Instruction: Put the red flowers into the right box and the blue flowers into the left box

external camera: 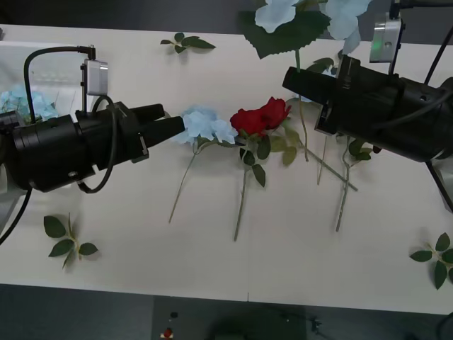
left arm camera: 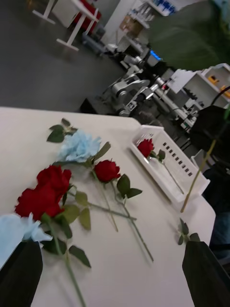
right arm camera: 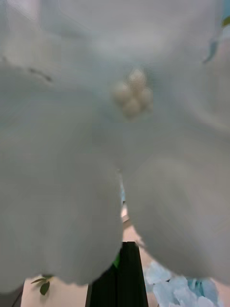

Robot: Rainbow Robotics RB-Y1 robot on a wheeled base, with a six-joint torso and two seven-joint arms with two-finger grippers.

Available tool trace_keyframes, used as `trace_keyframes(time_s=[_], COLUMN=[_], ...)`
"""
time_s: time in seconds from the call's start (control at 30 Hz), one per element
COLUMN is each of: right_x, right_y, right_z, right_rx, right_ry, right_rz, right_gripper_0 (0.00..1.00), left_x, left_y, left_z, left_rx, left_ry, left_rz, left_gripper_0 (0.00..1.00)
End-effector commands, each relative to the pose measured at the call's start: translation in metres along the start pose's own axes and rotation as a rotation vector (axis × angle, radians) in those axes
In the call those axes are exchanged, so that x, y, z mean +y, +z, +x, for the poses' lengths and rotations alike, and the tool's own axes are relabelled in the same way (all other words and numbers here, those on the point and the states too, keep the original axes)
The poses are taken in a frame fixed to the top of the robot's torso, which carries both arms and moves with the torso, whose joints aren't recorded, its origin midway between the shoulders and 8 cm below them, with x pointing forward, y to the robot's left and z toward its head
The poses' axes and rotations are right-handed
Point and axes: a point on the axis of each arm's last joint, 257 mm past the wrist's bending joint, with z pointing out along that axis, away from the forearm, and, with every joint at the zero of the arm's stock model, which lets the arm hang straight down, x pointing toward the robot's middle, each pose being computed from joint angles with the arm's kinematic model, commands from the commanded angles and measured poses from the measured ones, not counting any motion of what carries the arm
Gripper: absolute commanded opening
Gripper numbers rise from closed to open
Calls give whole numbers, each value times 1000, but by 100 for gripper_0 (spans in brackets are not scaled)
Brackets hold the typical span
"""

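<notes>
So far: the left box holds pale blue bloom at its near end, how many heads I cannot tell; the right box holds one red rose.
Left to do, red: three roses lie on the counter, a pair of red roses touching each other mid-counter and a single rose just beyond them, toward the right box.
Left to do, blue: one counter hydrangea lies beside the red pair, a far hydrangea lies past the single rose, and a raised blue flower is in the air.
Progress, as a judgement: under halfway, with most stems not yet boxed.
Left gripper: reaching high over the counter from the left box side, tip toward the counter hydrangea, jaws wide and empty, the bloom in view past one finger.
Right gripper: held high over the counter's far right part, jaws apparently closed on the raised blue flower's stem, its petals crowding the wrist camera and its stem hanging free below.
</notes>
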Motion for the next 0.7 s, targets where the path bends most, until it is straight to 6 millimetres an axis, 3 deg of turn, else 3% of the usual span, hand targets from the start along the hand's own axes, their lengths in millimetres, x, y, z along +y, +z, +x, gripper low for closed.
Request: trace_keyframes(time_s=[0.03,0.23,0.4,0.7], right_x=[15,22,28,31], right_y=[18,36,50,68], right_z=[-21,-22,-24,-22], right_rx=[-46,-71,-88,-112], right_ry=[-24,1,21,51], right_rz=[-35,-43,-48,-32], right_gripper_0=[0,0,0,0], left_x=[-33,-66,-74,-79], left_y=[21,58,82,102], left_z=[-16,-4,15,56], left_rx=[-48,-72,-78,-51], left_ry=[157,290,380,168], left_rz=[90,186,222,279], left_gripper_0=[85,85,85,85])
